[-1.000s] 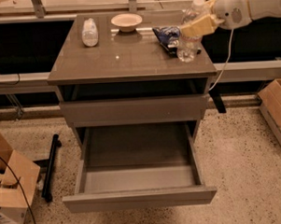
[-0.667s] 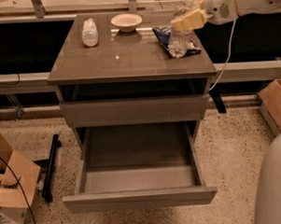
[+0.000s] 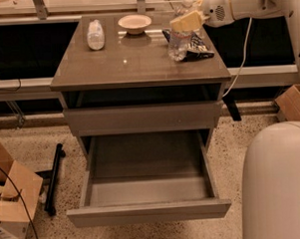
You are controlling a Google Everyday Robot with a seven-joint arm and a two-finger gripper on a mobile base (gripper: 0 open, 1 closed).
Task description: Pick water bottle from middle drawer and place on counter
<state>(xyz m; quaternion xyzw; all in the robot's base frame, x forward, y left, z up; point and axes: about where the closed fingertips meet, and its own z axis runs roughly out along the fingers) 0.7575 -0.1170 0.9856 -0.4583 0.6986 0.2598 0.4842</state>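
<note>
The water bottle [image 3: 178, 40], clear with a white cap, stands upright at the back right of the counter [image 3: 137, 67], its base at or just above the surface. My gripper [image 3: 186, 21] reaches in from the right and its yellowish fingers are shut around the bottle's upper body. The middle drawer [image 3: 149, 211] is pulled fully out below the closed upper front, and its inside shows nothing.
A whitish labelled bottle [image 3: 95, 34] lies at the counter's back left, a small bowl [image 3: 135, 23] at the back middle, and a dark snack bag [image 3: 195, 43] behind the water bottle. Cardboard boxes sit on the floor left [image 3: 14, 207] and right [image 3: 292, 103]. My white body [image 3: 277, 180] fills the lower right.
My gripper has carried the water bottle leftward and a little down over the counter's right side. The bottle now stands more upright beside the snack bag.
</note>
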